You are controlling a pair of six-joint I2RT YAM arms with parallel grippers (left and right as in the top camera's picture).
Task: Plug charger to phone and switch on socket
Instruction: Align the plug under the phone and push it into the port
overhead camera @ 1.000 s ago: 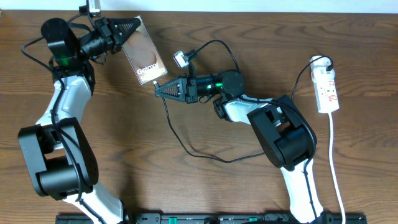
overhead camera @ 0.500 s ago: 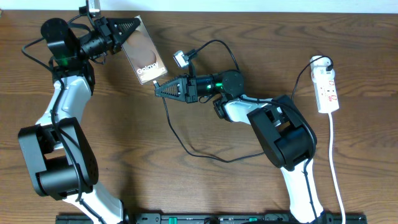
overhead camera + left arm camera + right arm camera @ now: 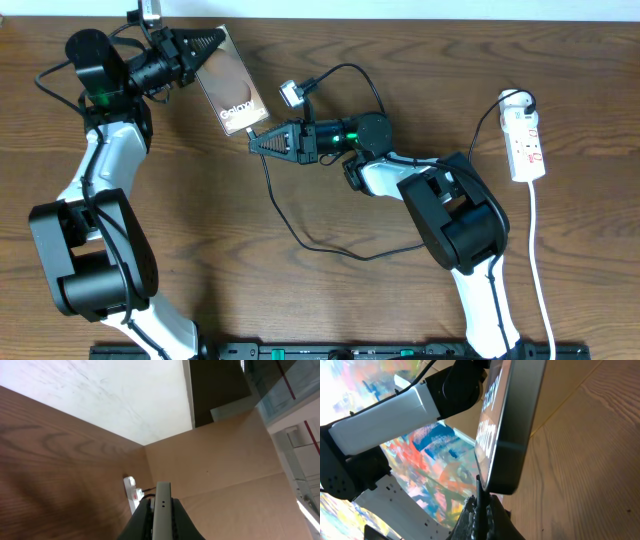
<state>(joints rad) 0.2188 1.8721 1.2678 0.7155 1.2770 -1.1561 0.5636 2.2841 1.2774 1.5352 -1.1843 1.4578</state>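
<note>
The phone (image 3: 233,88), a glossy brown slab with white lettering, is held off the table at the back left, with my left gripper (image 3: 207,48) shut on its upper end. In the left wrist view its grey edge (image 3: 161,507) sits clamped between the fingers. My right gripper (image 3: 256,143) is shut on the charger's black connector tip (image 3: 479,491), just below the phone's lower end (image 3: 506,467). The tip reaches that end; whether it is seated I cannot tell. The charger cable (image 3: 285,215) loops across the table. The white socket (image 3: 526,140) lies at the far right.
A white cord (image 3: 537,250) runs from the socket toward the table's front edge. The left arm's white link (image 3: 395,410) shows behind the phone in the right wrist view. The socket (image 3: 132,496) also appears far off in the left wrist view.
</note>
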